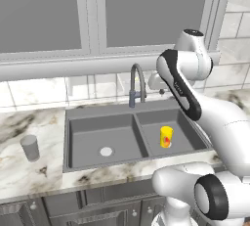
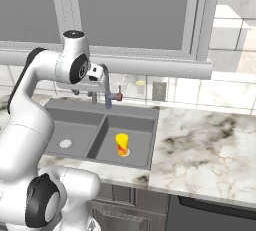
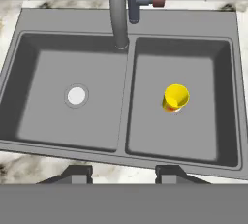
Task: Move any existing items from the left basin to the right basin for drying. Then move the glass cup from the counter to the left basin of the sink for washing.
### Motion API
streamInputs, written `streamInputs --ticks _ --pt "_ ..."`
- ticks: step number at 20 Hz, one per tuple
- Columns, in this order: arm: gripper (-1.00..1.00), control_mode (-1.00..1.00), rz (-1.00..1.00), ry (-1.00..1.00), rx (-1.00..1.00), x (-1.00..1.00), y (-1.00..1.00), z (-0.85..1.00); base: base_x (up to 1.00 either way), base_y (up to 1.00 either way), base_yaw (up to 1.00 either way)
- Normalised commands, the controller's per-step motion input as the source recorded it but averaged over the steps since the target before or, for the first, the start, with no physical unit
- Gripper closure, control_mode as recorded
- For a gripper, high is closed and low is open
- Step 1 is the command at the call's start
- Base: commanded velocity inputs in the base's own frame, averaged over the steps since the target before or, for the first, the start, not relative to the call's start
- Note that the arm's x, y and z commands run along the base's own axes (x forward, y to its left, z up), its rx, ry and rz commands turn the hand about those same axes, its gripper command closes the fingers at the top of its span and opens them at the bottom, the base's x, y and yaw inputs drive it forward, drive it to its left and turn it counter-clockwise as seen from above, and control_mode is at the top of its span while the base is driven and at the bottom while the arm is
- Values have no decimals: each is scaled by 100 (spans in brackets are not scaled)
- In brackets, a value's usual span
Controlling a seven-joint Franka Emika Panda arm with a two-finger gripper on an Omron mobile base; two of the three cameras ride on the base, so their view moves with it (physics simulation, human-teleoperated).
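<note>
The dark grey sink (image 1: 73, 115) lies below my gripper (image 3: 123, 173), which hangs high over its front rim, open, with nothing between the fingertips (image 3: 77, 172). The left basin (image 3: 43, 116) holds only its pale drain disc (image 3: 76, 95). In the right basin (image 3: 208, 126) stands a yellow container (image 3: 175, 98) with a red mark, upright. The glass cup (image 1: 30, 147), a small grey tumbler, stands upright on the counter (image 1: 29, 176) left of the sink, well away from the gripper.
The tall arched grey faucet (image 1: 136, 80) rises behind the divider, close to my hand. A tiled wall and window run along the back. Wide marble worktop (image 2: 205, 145) extends to the right of the sink.
</note>
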Motion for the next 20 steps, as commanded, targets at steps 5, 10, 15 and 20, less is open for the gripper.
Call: streamInputs --ticks 5,10,15,20 --pt "-100 -100 0 0 3 -4 0 0 0 0 0" --pt "-100 -100 2 -11 10 -50 1 0 0 0 0" --pt "-100 -100 9 -4 25 -34 34 0 0 0 0" --pt "-100 -100 6 2 28 -9 69 -2 0 0 0"
